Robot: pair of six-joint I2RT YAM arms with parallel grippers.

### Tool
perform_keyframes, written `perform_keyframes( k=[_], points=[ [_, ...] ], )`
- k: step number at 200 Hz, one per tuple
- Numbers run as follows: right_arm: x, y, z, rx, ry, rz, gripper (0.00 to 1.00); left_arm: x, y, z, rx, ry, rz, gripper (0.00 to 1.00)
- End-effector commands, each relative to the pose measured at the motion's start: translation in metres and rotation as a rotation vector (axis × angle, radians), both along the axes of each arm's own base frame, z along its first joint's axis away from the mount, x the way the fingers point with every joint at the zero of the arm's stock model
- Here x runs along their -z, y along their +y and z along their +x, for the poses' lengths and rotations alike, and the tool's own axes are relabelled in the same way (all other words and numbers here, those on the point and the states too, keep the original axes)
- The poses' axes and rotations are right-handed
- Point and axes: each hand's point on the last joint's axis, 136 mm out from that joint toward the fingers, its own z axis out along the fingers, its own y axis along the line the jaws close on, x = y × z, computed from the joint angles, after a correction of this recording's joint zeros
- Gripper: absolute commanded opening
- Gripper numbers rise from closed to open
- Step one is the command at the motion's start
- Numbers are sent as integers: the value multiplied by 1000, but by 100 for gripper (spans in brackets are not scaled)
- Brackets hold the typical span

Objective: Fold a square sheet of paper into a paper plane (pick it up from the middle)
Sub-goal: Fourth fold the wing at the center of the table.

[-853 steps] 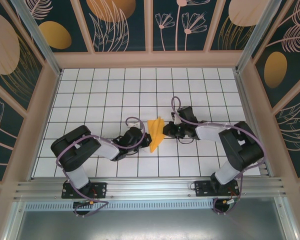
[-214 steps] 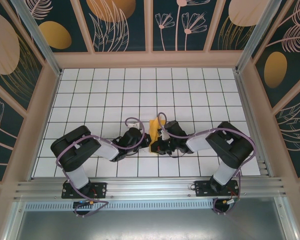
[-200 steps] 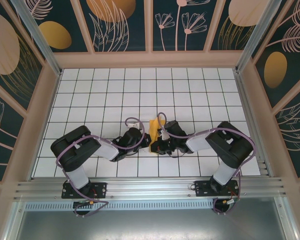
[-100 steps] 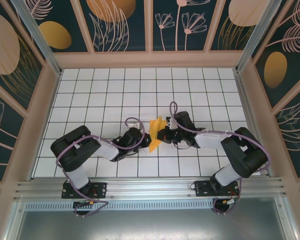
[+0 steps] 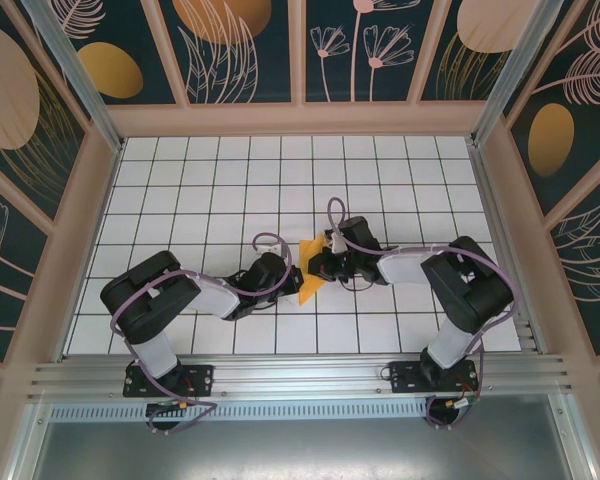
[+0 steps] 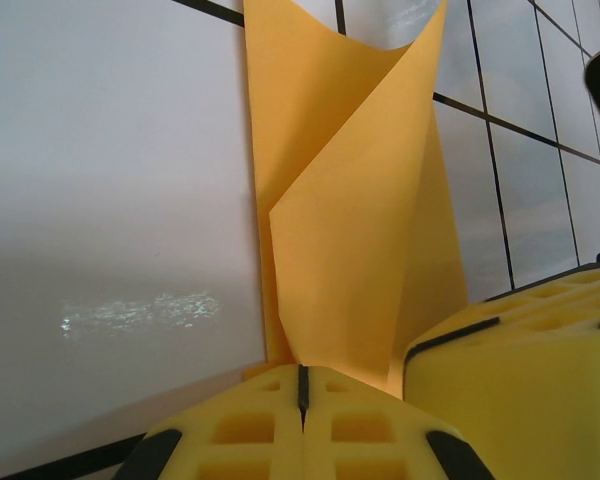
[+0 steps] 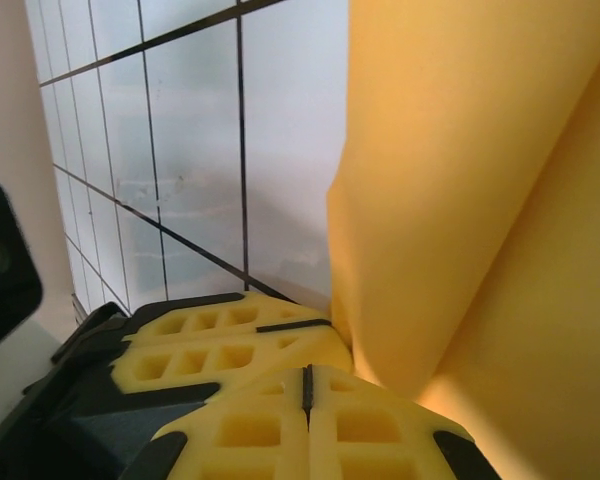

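Nearest the front edge of the white tiled table, the two arms reached inward toward each other and met a little short of the table's middle. The left gripper came in from the left with its yellow pads pressed together, no gap at the seam. In its wrist view the near corner of the folded orange-yellow paper sheet ran right down to that seam. Whether the corner was nipped between the pads or merely pinned under their tips could not be told. Just beside it, across the sheet, the right gripper was likewise fully closed. In its own wrist view the paper rose along the right flank of its pads, touching them, with nothing plainly caught between them. From above, the sheet lay as a narrow pointed strip between the two grippers, its long axis running from the near side toward the far side and leaning slightly right at the far end. One flap stood up off the tiles instead of lying flat. The sheet thus lay crosswise to both sets of jaws. The left arm looked to hold the near end, while the right sat closer to the middle and far part. Any pressing of the raised flap would probably fall to the right arm, working along that near-to-far axis.
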Motion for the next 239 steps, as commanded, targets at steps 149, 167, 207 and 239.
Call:
perform_keyframes(
  k=[149,167,207,239],
  points=[
    [-17,-9,22,6,-68,30,7,28,21,-1,-24,57,175,0],
    [-14,-7,26,-6,-66,21,7,27,20,-1,-22,55,173,0],
    [11,-6,34,8,-31,-25,7,27,20,-1,-22,57,173,0],
    [30,-11,32,23,-2,-60,7,29,21,-2,-19,62,179,0]
  ],
)
